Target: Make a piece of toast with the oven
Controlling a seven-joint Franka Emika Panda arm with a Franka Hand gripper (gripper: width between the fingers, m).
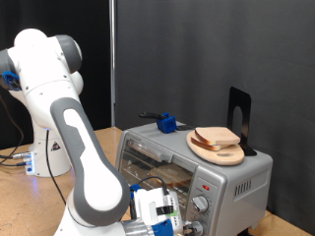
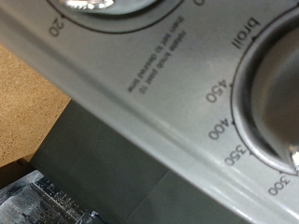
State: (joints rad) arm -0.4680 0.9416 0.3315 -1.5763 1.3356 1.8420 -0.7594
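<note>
Gripper (image 1: 175, 228) sits low at the toaster oven's (image 1: 162, 155) control panel, close on the temperature dial (image 2: 280, 89); its opening can't be told. Bread slice (image 1: 217, 138) rests on the wooden plate (image 1: 228, 154) atop the oven, at the gripper's one o'clock. Dial-setting step, I'd judge; it calls for a square grip.

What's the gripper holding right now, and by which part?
Cannot tell. The gripper sits low at the oven front by the knobs; the wrist view shows only dial markings up close. The piece of toast lies untouched on the wooden plate on top.

Pincer (image 1: 165, 224) cut off by exterior view's bottom edge, jaw state unreadable. Wrist view: temperature knob (image 2: 280, 93) cropped, second dial (image 2: 103, 11) mostly out of frame.
</note>
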